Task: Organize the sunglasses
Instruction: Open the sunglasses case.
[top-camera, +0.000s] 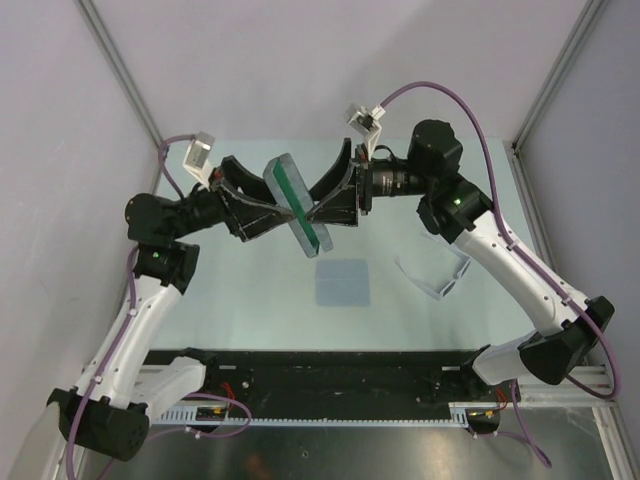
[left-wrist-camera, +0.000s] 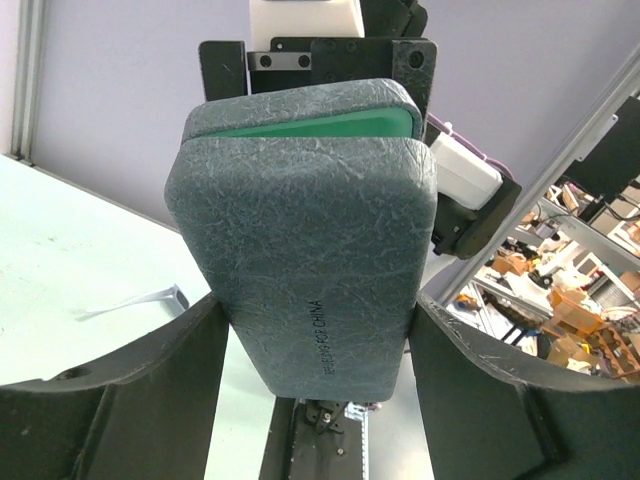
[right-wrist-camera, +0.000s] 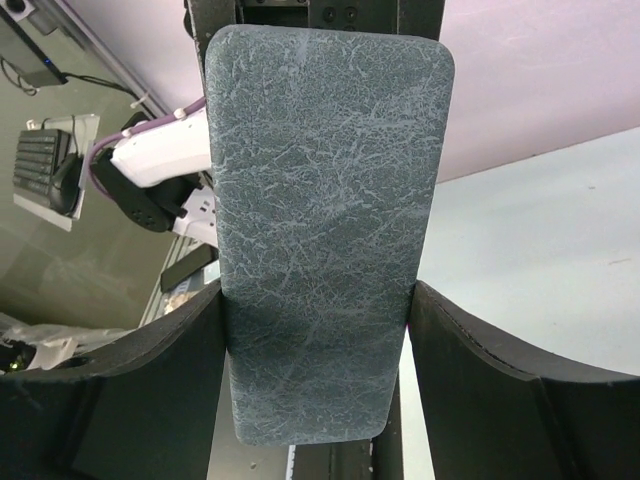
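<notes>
Sunglasses (top-camera: 437, 277) apart from right hand (top-camera: 318, 207)

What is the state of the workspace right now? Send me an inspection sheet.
Surface: pale table, no spills seen.
Job's things: sunglasses lie on the table right of centre, apparently unfolded, untouched.
Clutter: grey-blue cloth flat near centre; grey felt case held in the air, slightly ajar, green lining showing.
Grippers: left gripper and right gripper both closed on the case from opposite sides.
Cables: purple cables run along both arms, away from the case.
Surroundings: plain walls, metal corner posts.
</notes>
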